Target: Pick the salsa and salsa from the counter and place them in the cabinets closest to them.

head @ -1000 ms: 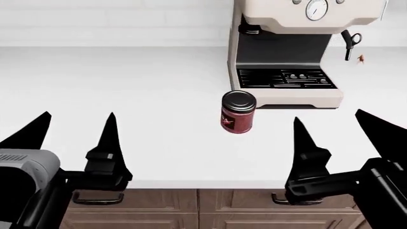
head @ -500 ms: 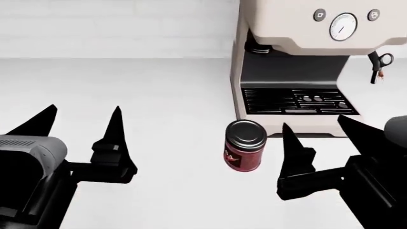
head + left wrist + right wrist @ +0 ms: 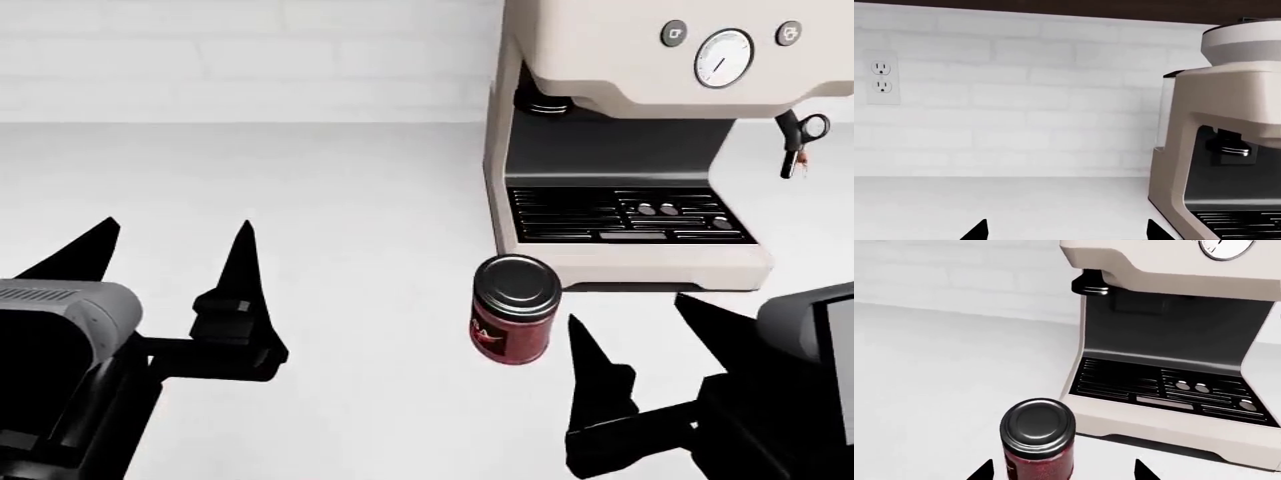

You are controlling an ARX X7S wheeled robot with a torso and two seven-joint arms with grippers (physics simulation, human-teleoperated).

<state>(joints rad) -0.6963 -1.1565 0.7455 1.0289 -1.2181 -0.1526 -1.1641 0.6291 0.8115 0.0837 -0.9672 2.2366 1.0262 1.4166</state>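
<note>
1. Left end effector: fingers spread wide, holding nothing, hovering over bare bench well to the left of the jar. Its wrist view shows only the fingertips, the tiled wall, a wall outlet and the side of the coffee machine. No jar appears in that view.

2. Salsa jar: one jar visible, upright on the bench, grey lid on top, dark red contents, label facing the robot. It stands just in front of the coffee machine's drip tray, apart from it. The second jar is not in any view.

3. Right end effector: fingers spread, empty, positioned to the right of the jar and nearer the robot. In the right wrist view the jar sits between the two fingertips, slightly toward one side, not touched.

4. Step in hand, as judged: approach to grasp the visible jar with the right arm.

5. Recommendations for the step:
   - Centre the jar between the fingers before advancing.
   - Advance low and level so the pads meet the glass body below the lid.
   - Stop short of the machine base behind the jar; clearance there looks tight.
   - Close only once both fingers flank the jar, to avoid tipping it.
</note>
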